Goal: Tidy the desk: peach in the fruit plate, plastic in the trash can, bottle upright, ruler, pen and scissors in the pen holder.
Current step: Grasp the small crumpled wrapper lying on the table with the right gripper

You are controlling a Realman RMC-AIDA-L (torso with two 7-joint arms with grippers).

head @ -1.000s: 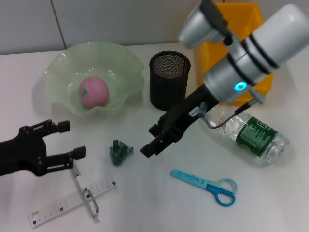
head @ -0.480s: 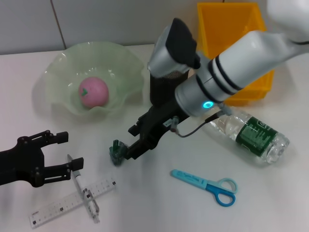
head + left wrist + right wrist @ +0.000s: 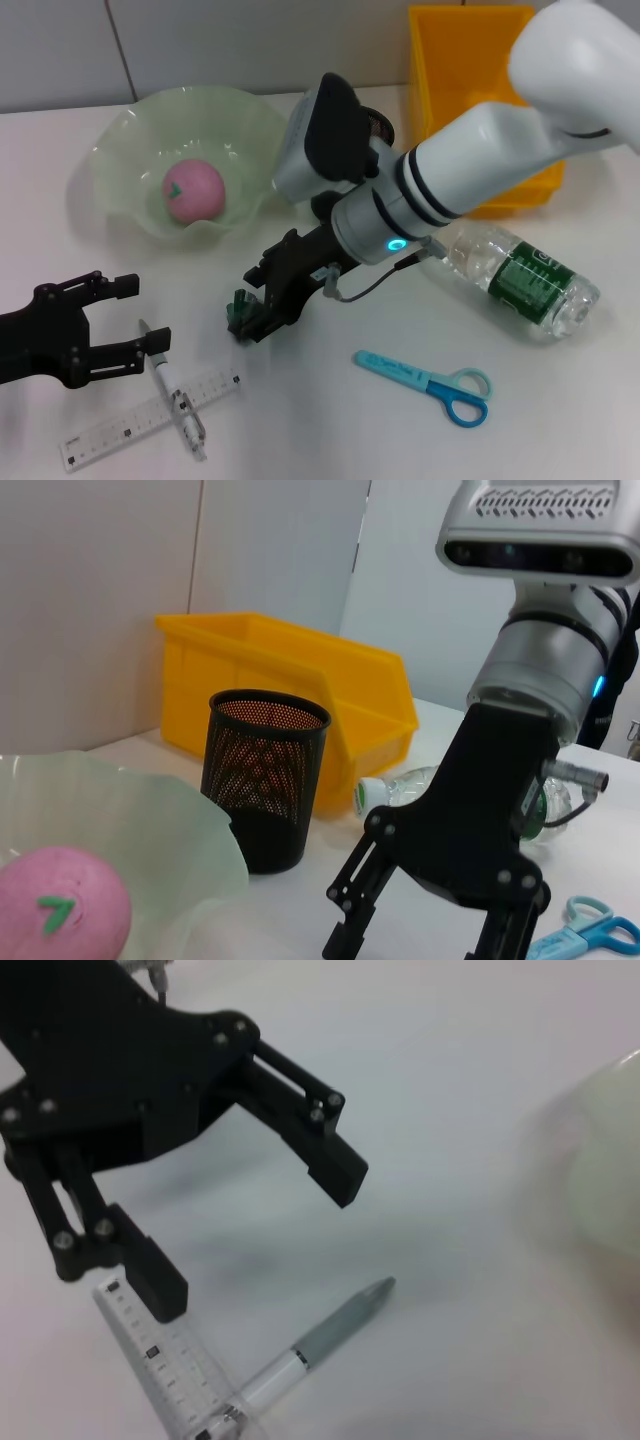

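A crumpled green plastic [image 3: 237,316] lies on the white desk, and my right gripper [image 3: 250,304] is open with its fingers on either side of it. The left wrist view shows that right gripper [image 3: 420,946] open from the front. The pink peach [image 3: 195,190] rests in the pale green fruit plate [image 3: 120,140]. The bottle [image 3: 520,275] lies on its side at the right. Near the front edge lie the blue scissors [image 3: 430,381], the ruler [image 3: 140,420] and the pen [image 3: 175,395]. My open left gripper [image 3: 148,312] hovers just beside the pen's tip. The black mesh pen holder [image 3: 265,775] is mostly hidden behind my right arm in the head view.
The yellow trash can [image 3: 480,60] stands at the back right, behind the pen holder. The right wrist view looks down on the left gripper [image 3: 245,1235], the pen [image 3: 320,1345] and the ruler [image 3: 170,1370]. The desk's back meets a white wall.
My right arm has swung left and down, bringing its open fingers from the desk's middle to either side of the green plastic. The left gripper has drifted slightly toward the pen.
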